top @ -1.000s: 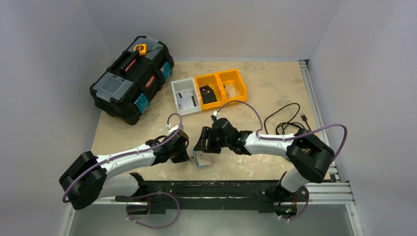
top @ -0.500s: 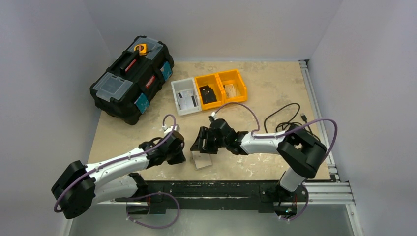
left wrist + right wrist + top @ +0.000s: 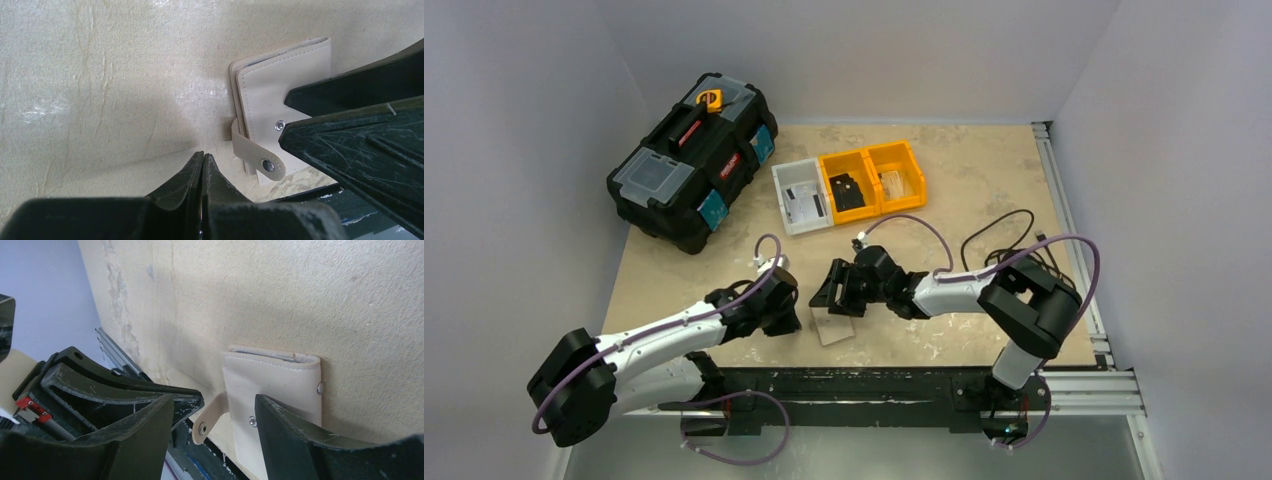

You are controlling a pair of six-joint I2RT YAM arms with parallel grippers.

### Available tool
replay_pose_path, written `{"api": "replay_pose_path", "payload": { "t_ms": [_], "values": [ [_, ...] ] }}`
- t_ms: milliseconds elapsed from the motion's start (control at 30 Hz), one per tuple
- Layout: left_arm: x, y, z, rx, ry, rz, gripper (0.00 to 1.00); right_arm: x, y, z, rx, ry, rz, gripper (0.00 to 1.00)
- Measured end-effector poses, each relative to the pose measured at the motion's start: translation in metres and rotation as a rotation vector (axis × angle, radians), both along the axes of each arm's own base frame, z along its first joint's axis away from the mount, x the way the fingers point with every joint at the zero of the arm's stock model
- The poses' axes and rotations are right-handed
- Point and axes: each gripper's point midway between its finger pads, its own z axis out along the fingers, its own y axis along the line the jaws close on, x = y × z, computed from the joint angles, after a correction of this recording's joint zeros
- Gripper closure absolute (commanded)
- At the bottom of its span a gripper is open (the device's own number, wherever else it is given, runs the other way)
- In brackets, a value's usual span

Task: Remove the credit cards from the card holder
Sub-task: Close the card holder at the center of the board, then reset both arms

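Card holder (image 3: 832,327), beige, strap (image 3: 252,150) unsnapped, lay flat on desk (image 3: 984,180) near its front edge. Left end effector (image 3: 202,167): closed together, empty, beside it. Right end effector (image 3: 227,405): spread apart, partly over it.

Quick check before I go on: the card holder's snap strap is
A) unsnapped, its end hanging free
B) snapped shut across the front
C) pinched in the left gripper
A: in the left wrist view the snap strap curls free beside the card holder, its stud apart from the holder's, and the left gripper is shut on nothing.
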Motion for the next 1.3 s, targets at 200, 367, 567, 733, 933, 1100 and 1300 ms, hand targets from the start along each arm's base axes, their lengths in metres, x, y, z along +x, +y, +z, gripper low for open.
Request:
{"api": "replay_pose_path", "payload": {
  "t_ms": [200,367,567,733,933,1100,1300],
  "values": [
    [0.004,-0.005,0.015,-0.010,-0.016,-0.022,0.97,-0.002,-0.002,0.022,0.016,-0.021,0.006,0.34],
    [0.016,-0.014,0.049,-0.057,-0.082,-0.036,0.92,0.007,0.003,0.060,0.063,-0.080,0.010,0.32],
    [0.027,-0.019,0.100,-0.107,-0.178,-0.057,0.67,0.025,-0.008,0.106,0.096,-0.170,-0.024,0.23],
    [0.036,-0.014,0.151,-0.126,-0.280,-0.076,0.18,0.037,-0.027,0.144,0.069,-0.282,-0.068,0.04],
    [0.039,-0.001,0.207,-0.141,-0.406,-0.073,0.00,0.043,-0.060,0.203,0.043,-0.456,-0.142,0.01],
    [0.038,0.015,0.233,-0.113,-0.464,-0.055,0.00,0.043,-0.090,0.232,0.022,-0.561,-0.214,0.01],
    [0.036,0.031,0.234,-0.054,-0.475,-0.034,0.00,0.045,-0.115,0.242,-0.024,-0.620,-0.279,0.01]
  ]
}}
